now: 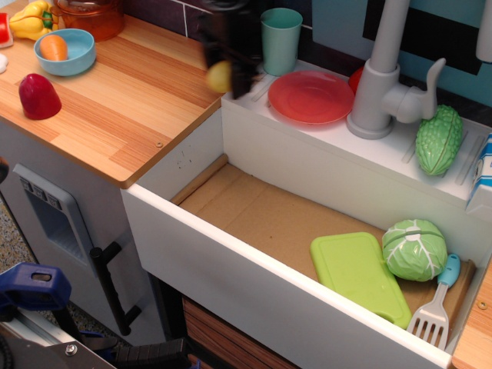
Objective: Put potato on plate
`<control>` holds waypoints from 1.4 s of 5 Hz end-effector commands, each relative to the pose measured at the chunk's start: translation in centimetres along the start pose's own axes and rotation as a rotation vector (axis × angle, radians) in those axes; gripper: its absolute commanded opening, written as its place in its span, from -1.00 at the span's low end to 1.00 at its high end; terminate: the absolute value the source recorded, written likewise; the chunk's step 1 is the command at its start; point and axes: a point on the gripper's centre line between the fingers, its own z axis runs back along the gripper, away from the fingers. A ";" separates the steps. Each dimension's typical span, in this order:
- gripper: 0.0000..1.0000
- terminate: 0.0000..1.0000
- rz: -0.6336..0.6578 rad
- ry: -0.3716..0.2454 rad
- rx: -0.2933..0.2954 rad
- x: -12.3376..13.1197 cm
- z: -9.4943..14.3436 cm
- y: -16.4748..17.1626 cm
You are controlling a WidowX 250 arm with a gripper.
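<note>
The pale-yellow potato (219, 76) is held in my gripper (225, 75), lifted above the right edge of the wooden counter, near the sink's left corner. The gripper is dark and motion-blurred, shut on the potato, just left of the teal cup (280, 40). The salmon-pink plate (311, 97) lies flat on the white sink ledge, to the right of the gripper and apart from it.
A grey faucet (380, 84) stands right of the plate, with a green bumpy vegetable (439, 140) beyond. The sink basin holds a green cutting board (360, 275), cabbage (414, 249) and spatula (435, 304). The counter bears a dark red toy (39, 96) and blue bowl (64, 51).
</note>
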 end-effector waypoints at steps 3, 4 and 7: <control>-1.00 -1.00 0.092 -0.244 0.110 8.9 4.1 -2.9; 1.00 -1.00 0.061 -0.261 0.124 8.7 3.8 -2.1; 1.00 1.00 0.061 -0.261 0.124 8.7 3.8 -2.1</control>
